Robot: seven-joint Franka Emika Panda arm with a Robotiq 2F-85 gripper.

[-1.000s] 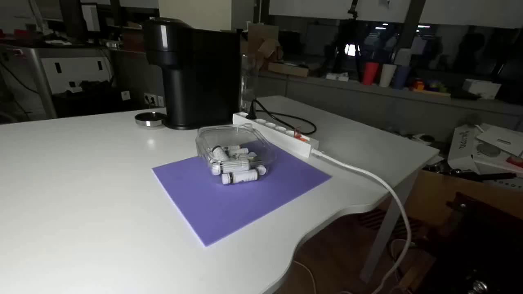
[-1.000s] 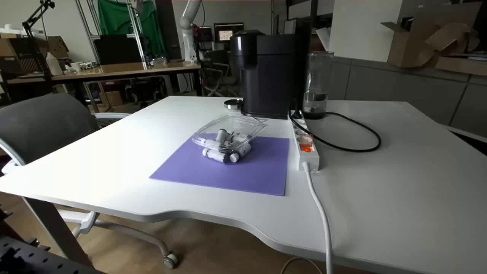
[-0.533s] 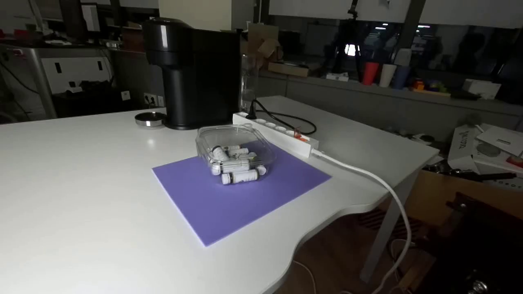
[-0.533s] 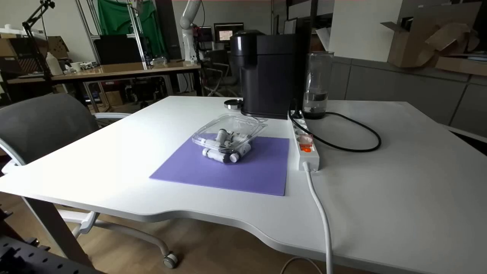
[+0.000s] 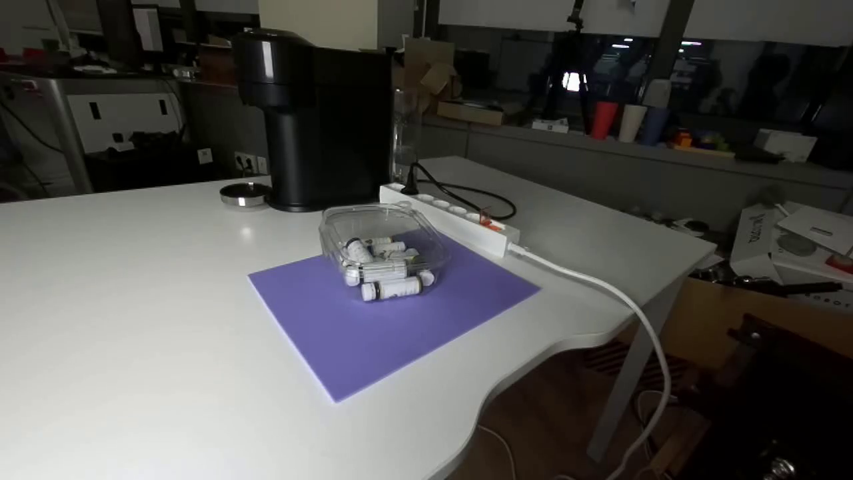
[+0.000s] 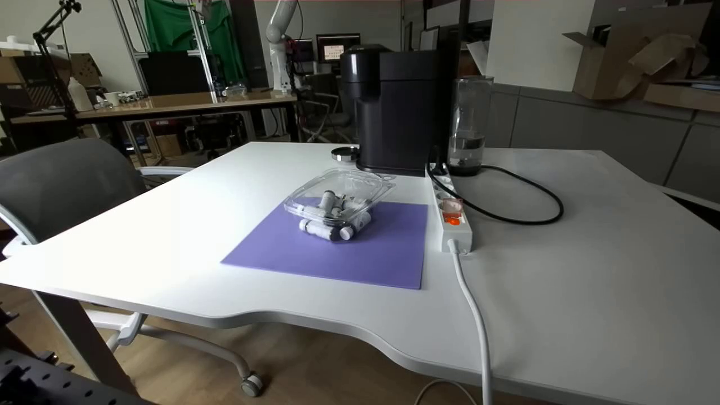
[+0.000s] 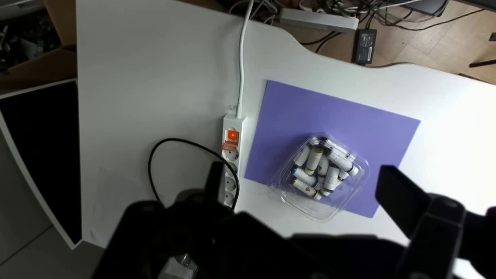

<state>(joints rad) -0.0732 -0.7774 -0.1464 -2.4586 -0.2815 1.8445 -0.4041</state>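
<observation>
In both exterior views, nothing on the worktop (image 6: 169, 247) is visibly changing place between the earlier pictures and now. Only faint differences are showing, in an exterior view: the dim areas are shifting slightly in tone, and the small dark lettering (image 5: 826, 301) along the front of the white box (image 5: 793, 267) beyond the worktop is coming out a little clearer.

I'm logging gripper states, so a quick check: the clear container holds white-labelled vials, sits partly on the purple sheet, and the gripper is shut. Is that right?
Not quite: the gripper is open, its fingers spread wide apart in the wrist view. The rest stands: the clear container holds white-labelled vials and sits partly on the purple sheet.
</observation>
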